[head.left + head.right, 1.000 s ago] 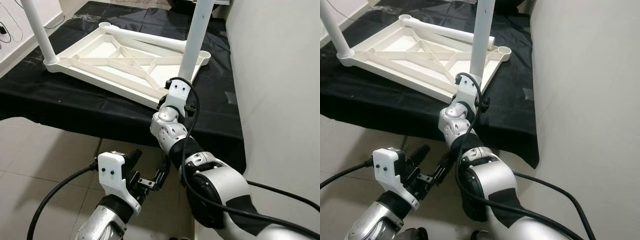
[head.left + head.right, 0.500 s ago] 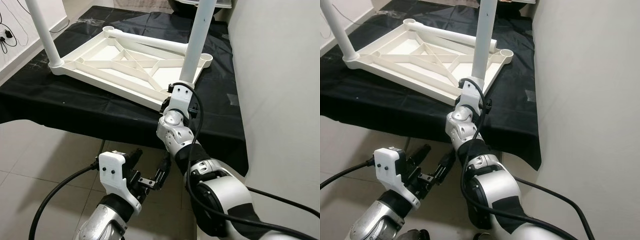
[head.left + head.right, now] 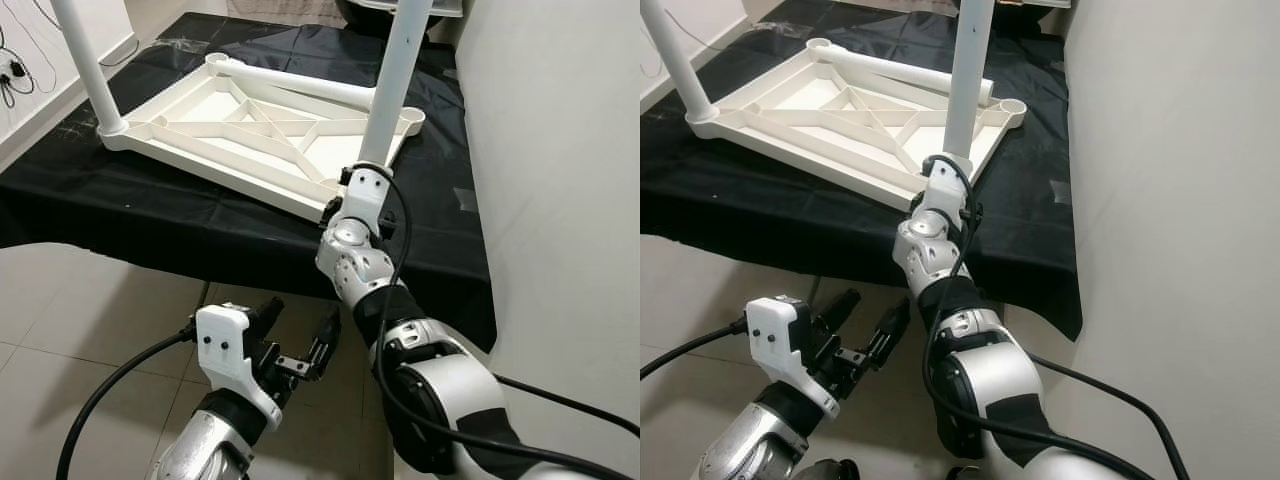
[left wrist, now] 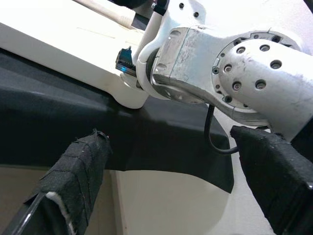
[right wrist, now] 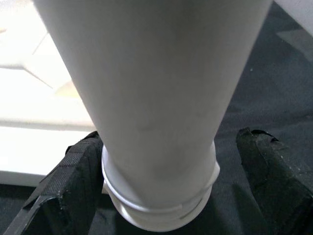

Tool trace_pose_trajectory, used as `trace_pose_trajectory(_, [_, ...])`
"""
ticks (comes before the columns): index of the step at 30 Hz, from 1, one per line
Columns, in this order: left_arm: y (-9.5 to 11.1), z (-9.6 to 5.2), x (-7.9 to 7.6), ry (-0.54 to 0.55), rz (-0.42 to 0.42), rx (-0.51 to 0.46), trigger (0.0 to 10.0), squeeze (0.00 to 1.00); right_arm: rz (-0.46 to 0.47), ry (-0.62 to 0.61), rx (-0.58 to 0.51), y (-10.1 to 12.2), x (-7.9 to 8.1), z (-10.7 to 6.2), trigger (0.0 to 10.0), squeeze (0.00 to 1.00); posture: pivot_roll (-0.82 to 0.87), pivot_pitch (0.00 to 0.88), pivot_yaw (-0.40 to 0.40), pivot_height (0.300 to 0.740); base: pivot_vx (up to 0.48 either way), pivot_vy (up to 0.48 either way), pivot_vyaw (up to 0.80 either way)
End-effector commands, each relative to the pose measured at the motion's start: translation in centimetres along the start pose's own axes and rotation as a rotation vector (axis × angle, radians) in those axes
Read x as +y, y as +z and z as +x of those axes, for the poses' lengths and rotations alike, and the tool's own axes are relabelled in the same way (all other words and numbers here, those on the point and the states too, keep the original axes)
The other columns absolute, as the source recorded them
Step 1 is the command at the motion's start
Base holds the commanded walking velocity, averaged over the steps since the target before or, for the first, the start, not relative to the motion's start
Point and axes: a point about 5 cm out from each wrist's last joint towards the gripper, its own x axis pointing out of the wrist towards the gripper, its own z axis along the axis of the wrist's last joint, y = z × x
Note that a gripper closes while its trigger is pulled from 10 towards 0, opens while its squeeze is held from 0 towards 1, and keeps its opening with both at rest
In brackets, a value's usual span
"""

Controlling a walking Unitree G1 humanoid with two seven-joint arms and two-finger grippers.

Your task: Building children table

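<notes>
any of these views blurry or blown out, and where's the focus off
Left and right eye views: sharp, evenly lit, with the white tabletop slightly bright against the black cloth. Right wrist view: the table leg sits very close, soft and nearly featureless, the tabletop behind it washed out. Left wrist view: the black fingers are soft at the frame edges, and the right arm's wrist is crisp.

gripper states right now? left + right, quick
Left gripper: open, empty, out past the table edge.
Right gripper: open, fingers either side of the upright white table leg near its base, not clamped.
</notes>
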Motion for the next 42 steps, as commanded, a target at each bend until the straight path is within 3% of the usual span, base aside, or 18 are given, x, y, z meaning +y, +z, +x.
trace_pose_trajectory(1, [-0.4, -0.2, 0.1, 0.007, 0.007, 0.017, 10.0, 0.00, 0.012, 0.058, 0.118, -3.1, 1.7, -1.6, 10.0, 0.00, 0.07, 0.144, -0.066, 0.740, 0.000, 0.000, 0.00])
trace_pose_trajectory(11, [-0.1, -0.1, 0.1, 0.002, 0.005, 0.006, 10.0, 0.00, 0.024, 0.151, 0.102, -2.1, 2.1, -2.2, 10.0, 0.00, 0.07, 0.144, -0.068, 0.740, 0.000, 0.000, 0.00])
trace_pose_trajectory(26, [0.0, -0.1, 0.2, 0.003, 0.007, 0.003, 10.0, 0.00, -0.006, 0.296, 0.175, -3.1, 1.3, -2.5, 10.0, 0.00, 0.07, 0.143, -0.066, 0.740, 0.000, 0.000, 0.00])
trace_pose_trajectory(38, [-0.1, -0.1, 0.4, 0.007, 0.009, 0.006, 10.0, 0.00, -0.044, 0.383, 0.183, -3.1, -0.7, -2.7, 10.0, 0.00, 0.06, 0.143, -0.063, 0.740, 0.000, 0.000, 0.00])
trace_pose_trajectory(42, [-0.1, -0.2, 0.6, 0.008, 0.011, 0.009, 10.0, 0.00, -0.066, 0.468, 0.172, -3.1, -2.3, -2.9, 10.0, 0.00, 0.05, 0.141, -0.056, 0.740, 0.000, 0.000, 0.00])
